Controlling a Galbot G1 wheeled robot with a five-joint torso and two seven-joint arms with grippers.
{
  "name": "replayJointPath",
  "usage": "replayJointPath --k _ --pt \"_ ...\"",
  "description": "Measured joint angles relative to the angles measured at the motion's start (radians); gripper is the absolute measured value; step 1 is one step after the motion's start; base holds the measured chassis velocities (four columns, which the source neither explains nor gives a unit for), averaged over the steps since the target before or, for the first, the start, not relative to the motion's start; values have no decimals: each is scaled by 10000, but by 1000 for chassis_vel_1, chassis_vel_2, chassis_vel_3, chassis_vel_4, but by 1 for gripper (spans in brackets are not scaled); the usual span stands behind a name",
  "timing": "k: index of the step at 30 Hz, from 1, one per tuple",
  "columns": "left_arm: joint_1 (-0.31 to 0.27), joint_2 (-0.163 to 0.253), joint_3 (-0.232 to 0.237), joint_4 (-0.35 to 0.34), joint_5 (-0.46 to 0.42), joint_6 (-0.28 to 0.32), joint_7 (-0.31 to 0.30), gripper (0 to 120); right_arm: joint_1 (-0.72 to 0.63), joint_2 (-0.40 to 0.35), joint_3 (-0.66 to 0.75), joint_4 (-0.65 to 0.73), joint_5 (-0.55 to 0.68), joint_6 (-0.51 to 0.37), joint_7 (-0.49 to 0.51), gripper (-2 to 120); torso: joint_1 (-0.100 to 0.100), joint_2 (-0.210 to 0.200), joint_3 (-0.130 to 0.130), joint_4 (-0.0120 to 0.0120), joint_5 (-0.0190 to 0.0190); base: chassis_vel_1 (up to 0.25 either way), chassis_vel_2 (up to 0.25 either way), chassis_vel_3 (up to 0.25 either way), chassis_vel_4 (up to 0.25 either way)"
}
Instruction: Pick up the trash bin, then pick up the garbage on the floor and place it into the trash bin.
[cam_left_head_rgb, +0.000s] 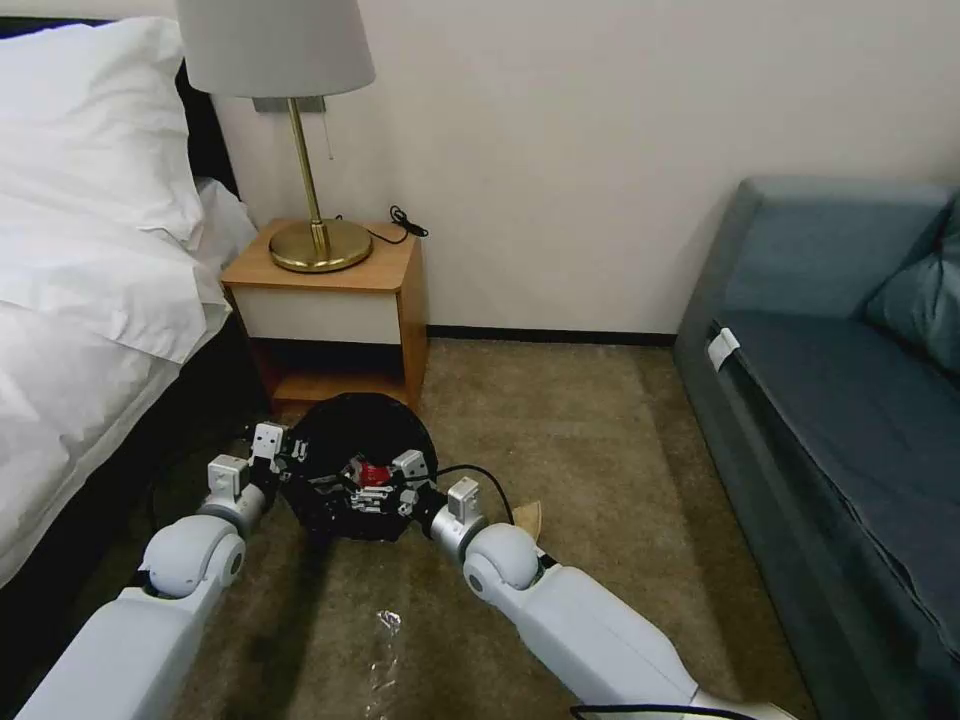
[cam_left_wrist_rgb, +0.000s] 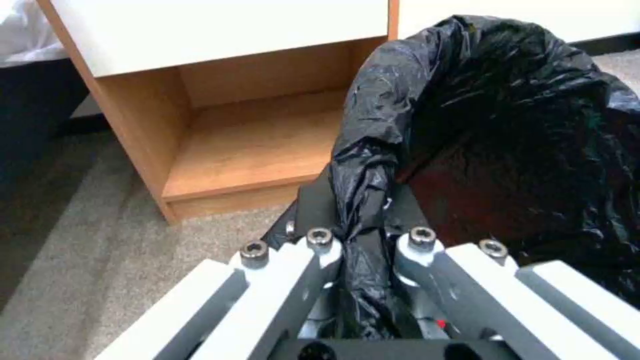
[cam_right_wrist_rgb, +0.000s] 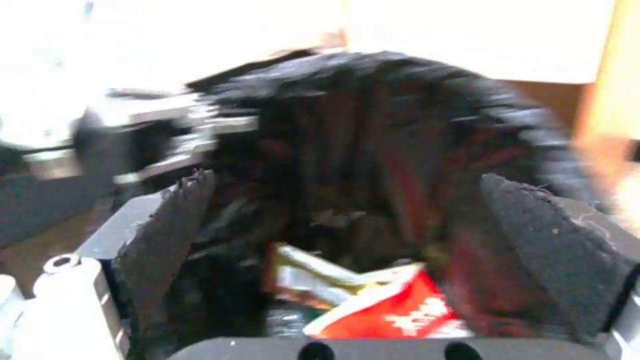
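From the head: black-lined bin (cam_left_head_rgb: 360, 440) on or just above the carpet (cam_left_head_rgb: 600, 450), hard to tell which, right in front of the nightstand (cam_left_head_rgb: 330, 300). Left claw (cam_left_head_rgb: 283, 458) at the bin's left rim, right claw (cam_left_head_rgb: 385, 492) over the near side of its mouth with a flash of red below. Tan paper bag (cam_left_head_rgb: 527, 516) on the carpet just beside the right forearm, a clear plastic piece (cam_left_head_rgb: 384, 645) nearer the robot, both yet to be gathered. From the left wrist: left claw (cam_left_wrist_rgb: 363, 227) pressed together on the folded liner (cam_left_wrist_rgb: 363, 165) and the rim under it. Best to hold that pinch firm and the mouth level, without dragging the bag off the rim. From the right wrist: right claw (cam_right_wrist_rgb: 347, 215) spread wide, pads (cam_right_wrist_rgb: 167, 225) apart from everything, red-and-white packet (cam_right_wrist_rgb: 393, 312) lying down inside the bin next to a yellowish wrapper (cam_right_wrist_rgb: 310, 275). Best to lift straight up and clear of the liner before swinging toward the paper bag, so as not to snag the plastic or tip the bin.
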Motion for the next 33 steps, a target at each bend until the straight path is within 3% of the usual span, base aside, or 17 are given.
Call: replayJointPath --k 7,10,13,19,33 --pt "120 33 -86 35 36 -76 68 4 -43 -352 889 -566 -270 151 394 100 0 0 0 0 0 0 0 0 0" --pt "148 95 -102 -9 32 -81 96 4 -160 -570 1587 -1114 -537 -295 1441 100 0 0 0 -1 0 0 0 0 0" --pt "117 139 -102 -53 21 -81 96 4 -186 -621 1924 -1611 -835 -326 1777 100 0 0 0 -2 0 0 0 0 0" --pt "65 171 -99 -154 -86 -56 66 4 -494 -604 2400 -2717 -1434 45 1937 100 0 0 1 -1 0 0 0 0 0" --pt "123 145 -111 -177 -79 -83 40 4 -1725 -359 2560 -2949 -2294 -31 2460 100 0 0 0 0 -2 0 0 0 0"
